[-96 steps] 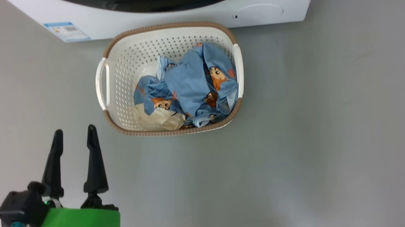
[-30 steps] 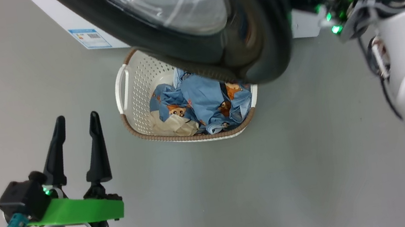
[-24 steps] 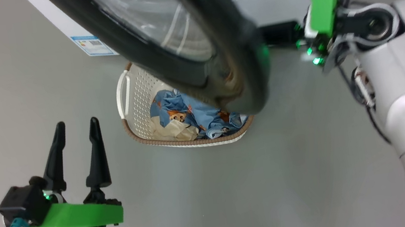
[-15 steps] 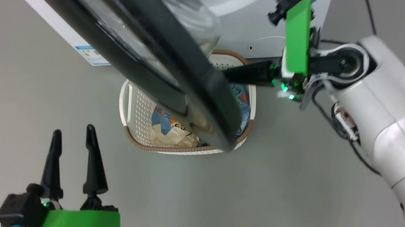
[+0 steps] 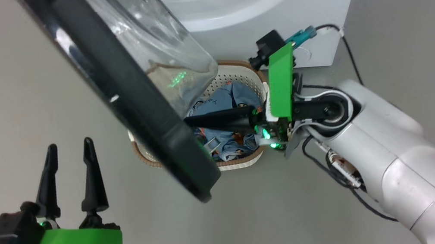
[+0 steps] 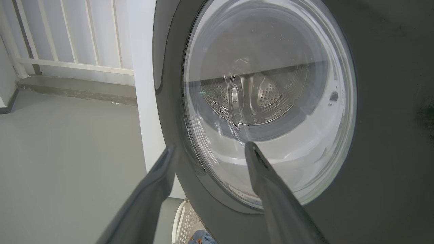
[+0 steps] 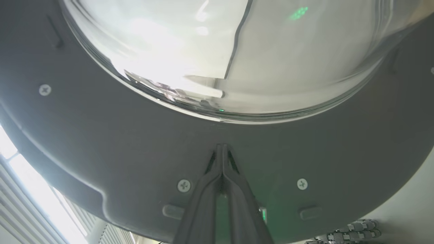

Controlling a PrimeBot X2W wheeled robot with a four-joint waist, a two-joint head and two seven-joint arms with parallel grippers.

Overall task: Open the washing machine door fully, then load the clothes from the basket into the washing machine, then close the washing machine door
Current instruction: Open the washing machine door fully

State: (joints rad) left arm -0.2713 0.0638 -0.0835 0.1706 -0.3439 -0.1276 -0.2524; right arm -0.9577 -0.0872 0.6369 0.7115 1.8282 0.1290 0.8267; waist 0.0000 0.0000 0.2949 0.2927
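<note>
Two fingers of our right gripper are pressed together against the inside of the door. Our left gripper is spread wide, holding nothing.

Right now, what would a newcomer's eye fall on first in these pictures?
The big black-rimmed door with its glass bowl stands swung out from the washer across the head view's middle. The right gripper, shut, reaches over the basket of blue clothes, tips at the door's inner rim. The left gripper hangs open at lower left.
</note>
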